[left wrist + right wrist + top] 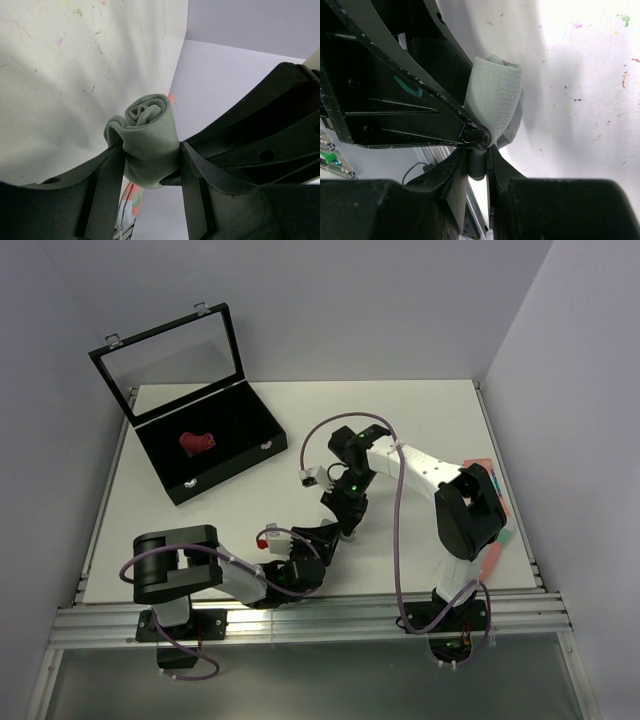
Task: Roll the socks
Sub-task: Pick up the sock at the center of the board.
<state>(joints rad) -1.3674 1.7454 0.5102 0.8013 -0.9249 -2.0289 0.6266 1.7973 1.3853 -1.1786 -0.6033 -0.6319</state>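
The grey sock [150, 125] is rolled into a tight bundle with a spiral end. My left gripper [150, 150] is part open around its middle above the table. My right gripper [477, 160] is shut on a fold at the bundle's end [492, 95], close against a left finger [420, 115]. In the top view both grippers meet at mid table, left [330, 538] and right [347, 515], and hide the grey sock. The magenta-red sock [197, 443] lies as a small red bundle inside the black case.
The black case [240, 465] stands at the back left with its glass lid [170, 365] open. A salmon-pink sock with teal patches [495, 545] lies at the right edge under the right arm; it also shows in the left wrist view [131, 195].
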